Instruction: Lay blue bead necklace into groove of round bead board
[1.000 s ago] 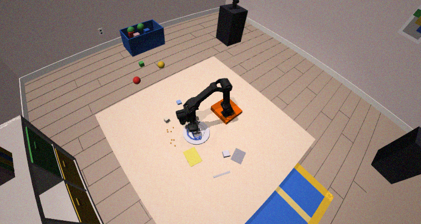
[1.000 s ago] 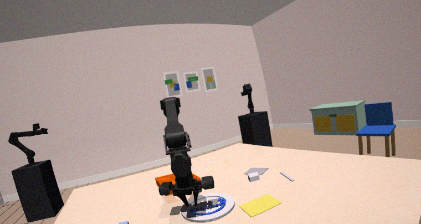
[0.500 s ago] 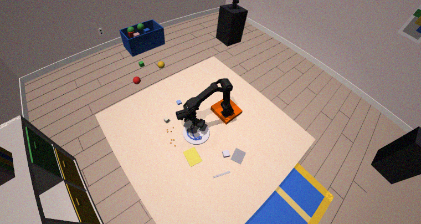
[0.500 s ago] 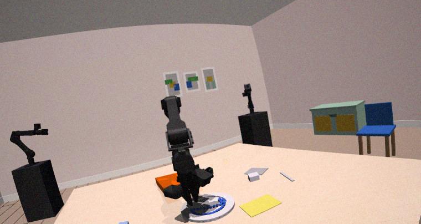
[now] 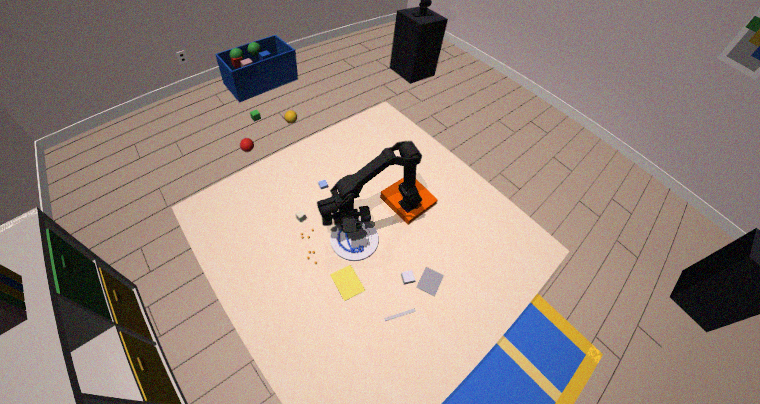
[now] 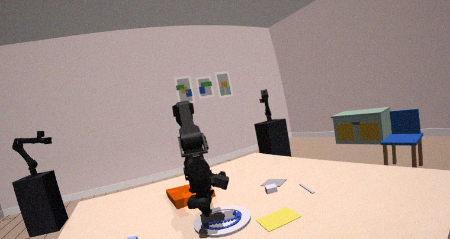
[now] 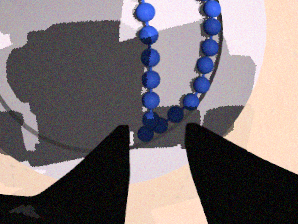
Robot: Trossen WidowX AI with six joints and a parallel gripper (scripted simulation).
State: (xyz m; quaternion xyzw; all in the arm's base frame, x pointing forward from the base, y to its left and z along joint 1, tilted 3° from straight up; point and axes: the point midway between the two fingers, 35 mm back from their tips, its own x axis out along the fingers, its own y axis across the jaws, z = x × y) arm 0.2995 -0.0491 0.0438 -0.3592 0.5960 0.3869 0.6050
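Note:
The round bead board (image 5: 373,245) (image 6: 247,217) (image 7: 250,27) is pale, with its thin groove showing as a dark arc. The blue bead necklace (image 6: 238,218) (image 7: 151,80) lies on it as a narrow, flattened loop. In the wrist view its right strand runs along the arc or just inside it; its left strand cuts straight across the board inside the ring. The near end is bunched beside the groove. My gripper (image 7: 157,133) is partly open, its fingertips on either side of that bunched end. Whether they touch any bead does not show. The arm partly hides the board in the top and exterior views.
A yellow sheet (image 5: 347,282) (image 6: 278,219) lies beside the board. A white block (image 5: 407,277) (image 6: 270,188), a grey sheet (image 5: 430,281) and a pale stick (image 5: 399,314) lie farther off. Small orange beads (image 5: 308,237) are scattered on the board's other side. The arm stands at an orange base (image 5: 423,200).

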